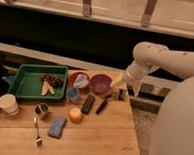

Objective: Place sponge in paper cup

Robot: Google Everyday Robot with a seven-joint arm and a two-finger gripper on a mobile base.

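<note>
Here, released jaws beside purple bowl [100,84]; can [41,110] between sponge [57,126] and paper cup [8,104].

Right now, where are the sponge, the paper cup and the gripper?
sponge [57,127], camera view, middle of its blue top.
paper cup [8,105], camera view, on its side wall.
gripper [119,86], camera view, between fingertips, over table's [106,138] back right.

Counters: one wooden counter [106,135] was there.
Trays: one green tray [20,81] was counted.
Bowls: two, a red bowl [73,78] and a purple bowl [100,84].
Paper cups: one paper cup [8,104].
Cans: one metal can [42,111].
Sponges: one blue sponge [57,127].
Fruit: one orange fruit [76,114], plus dark grapes and pale fruit slices in the tray.
Small blue cups: one blue cup [73,94].
Black items: two, a black bar [88,104] and a black tool [103,103].
Cutlery: one metal utensil [37,133].
Hands: one hand [120,91], which hung over the counter's right rear corner.
</note>
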